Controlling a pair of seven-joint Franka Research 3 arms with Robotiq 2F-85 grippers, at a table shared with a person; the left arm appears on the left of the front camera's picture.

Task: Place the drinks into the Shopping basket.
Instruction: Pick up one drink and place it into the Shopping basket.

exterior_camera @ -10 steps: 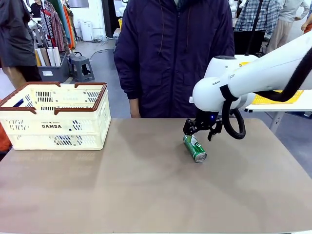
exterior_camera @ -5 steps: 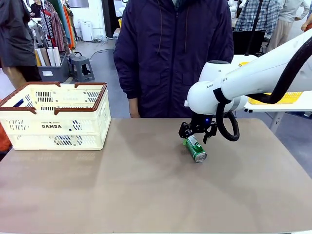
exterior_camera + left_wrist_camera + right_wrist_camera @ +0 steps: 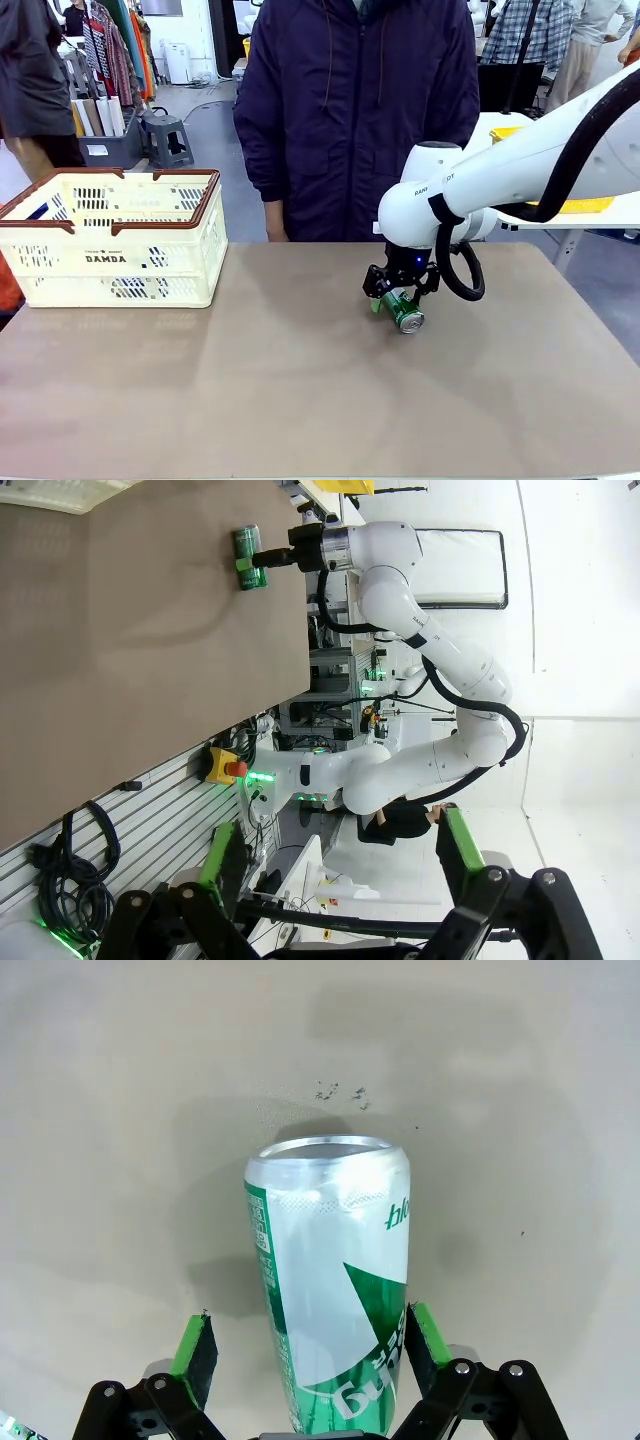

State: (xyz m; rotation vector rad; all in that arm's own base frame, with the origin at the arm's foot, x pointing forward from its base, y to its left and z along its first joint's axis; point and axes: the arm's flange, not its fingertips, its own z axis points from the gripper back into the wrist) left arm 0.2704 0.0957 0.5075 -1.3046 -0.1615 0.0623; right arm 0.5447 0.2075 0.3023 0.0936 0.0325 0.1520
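Observation:
One green drink can (image 3: 405, 310) lies on its side on the brown table, right of centre. My right gripper (image 3: 399, 291) has come down over it, open, with a finger on each side. In the right wrist view the can (image 3: 330, 1290) lies between the green pads (image 3: 196, 1345), which stand apart from its sides. The Shopping basket (image 3: 110, 262), cream with a brown-red rim and "DAMDA" on its side, stands at the table's far left. My left gripper (image 3: 340, 880) is open and holds nothing. It is off the table, looking along it at the distant can (image 3: 247, 557).
A person in a dark coat (image 3: 355, 110) stands at the far edge of the table, just behind the can. The broad brown tabletop (image 3: 280, 380) stretches between the can and the basket. A yellow basket (image 3: 570, 205) sits on another table behind my right arm.
My right gripper has moved left and down, from just above the can's far end to straddling it. The can and the basket have not moved.

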